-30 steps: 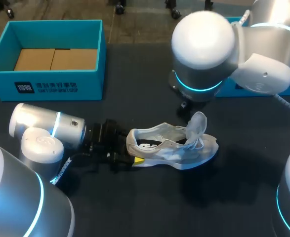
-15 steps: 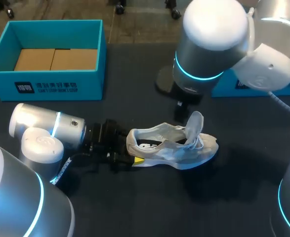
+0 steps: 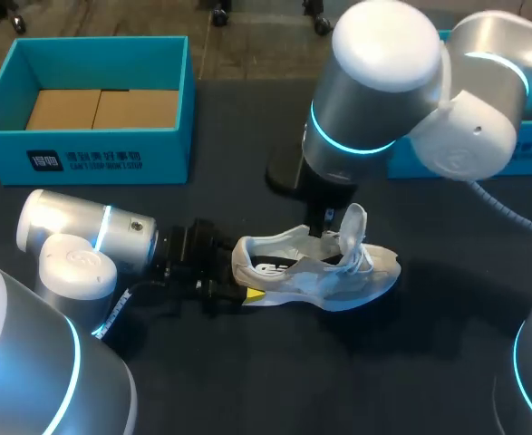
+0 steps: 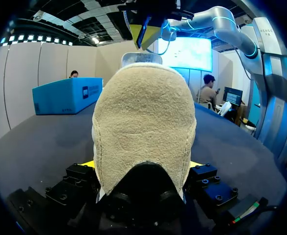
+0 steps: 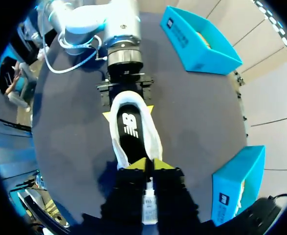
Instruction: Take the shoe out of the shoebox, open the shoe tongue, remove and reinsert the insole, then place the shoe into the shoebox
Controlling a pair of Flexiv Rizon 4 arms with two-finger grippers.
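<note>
**Shoe (image 3: pixel 324 276) out on the bench (image 3: pixel 275 372), held at the heel**

My left arm comes in from 8 o'clock and lies low over the dark bench. The left hand (image 3: pixel 236 272) is clamped on the heel of the shoe. In the left wrist view the pale heel fills the space between the 2 fingers, with a yellow tip showing at each side of it.

The shoe is pale grey and white. It sits sole down near the middle of the bench, outside the box, with its heel toward 9 o'clock and its toe toward 3 o'clock. The tongue (image 3: pixel 354 227) stands up and leans toward the toe, leaving the mouth of the shoe open. In the right wrist view the dark insole (image 5: pixel 129 128) lies flat inside.

My right arm enters from 2 o'clock, reaches past the middle and points straight down over the shoe. The right hand (image 5: pixel 146 164) is narrow, its 2 yellow tips drawn almost together. It hangs at the mouth of the shoe, just beside the tongue on its heel side. Whether the tips touch the insole cannot be told.

Farther back, at 10 o'clock, the teal shoebox (image 3: pixel 102 156) stands open and well apart from the shoe, with brown cardboard (image 3: pixel 102 109) on its floor. A second teal box (image 3: pixel 530 154) sits at 2 o'clock, partly hidden behind the right arm.
</note>
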